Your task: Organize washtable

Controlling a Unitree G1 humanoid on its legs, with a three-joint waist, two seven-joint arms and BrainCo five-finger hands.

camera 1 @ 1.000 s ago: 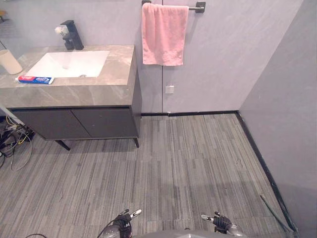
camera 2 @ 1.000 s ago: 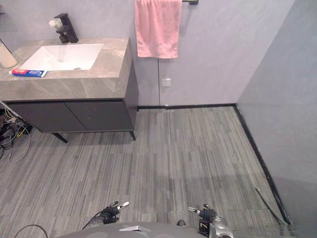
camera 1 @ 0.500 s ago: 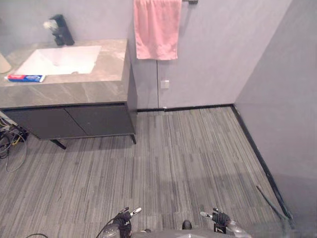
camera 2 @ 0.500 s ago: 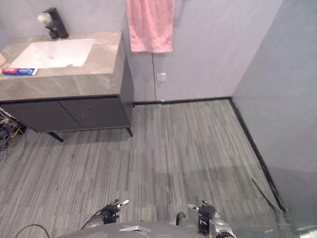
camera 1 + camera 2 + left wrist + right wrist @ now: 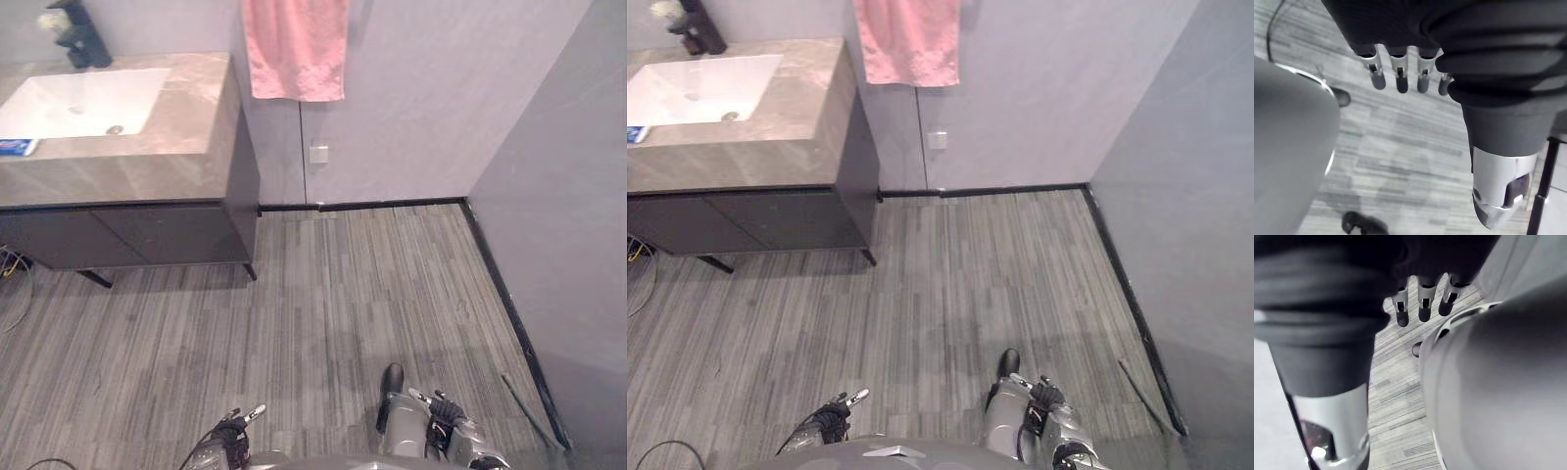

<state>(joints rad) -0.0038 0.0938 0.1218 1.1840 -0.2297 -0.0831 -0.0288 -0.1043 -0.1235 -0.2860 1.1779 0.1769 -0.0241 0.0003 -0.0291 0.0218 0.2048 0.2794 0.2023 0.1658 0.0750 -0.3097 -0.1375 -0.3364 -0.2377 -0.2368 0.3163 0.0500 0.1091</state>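
Left wrist view: the left hand (image 5: 1401, 78) hangs with its fingers straight and slack, holding nothing, with striped floor beyond the fingertips. The right hand (image 5: 1422, 303) is the same in its own wrist view, relaxed and empty. Both sit low by the robot's sides in the eye views.

Over the last second the whole picture has slid. The grey marble-look washtable top (image 5: 186, 108) now lies further toward the view's left edge, so the camera has turned and the things themselves have not moved. The 2 hands have stayed down throughout. The blue-and-white toothpaste tube (image 5: 12, 147) lies on the counter beside the white rectangular sink basin (image 5: 78, 103) and is now cut by the picture's edge. The black faucet (image 5: 78, 39) stands behind the basin. By my reading nothing has been tidied yet, and the robot is well apart from the counter, so it must walk up to it first.

The grey striped plank floor (image 5: 323, 294) is open between the robot and the dark cabinet front (image 5: 147, 235). A grey side wall with black skirting (image 5: 509, 304) bounds the right. A pink towel (image 5: 294, 49) hangs just beside the counter's far corner.
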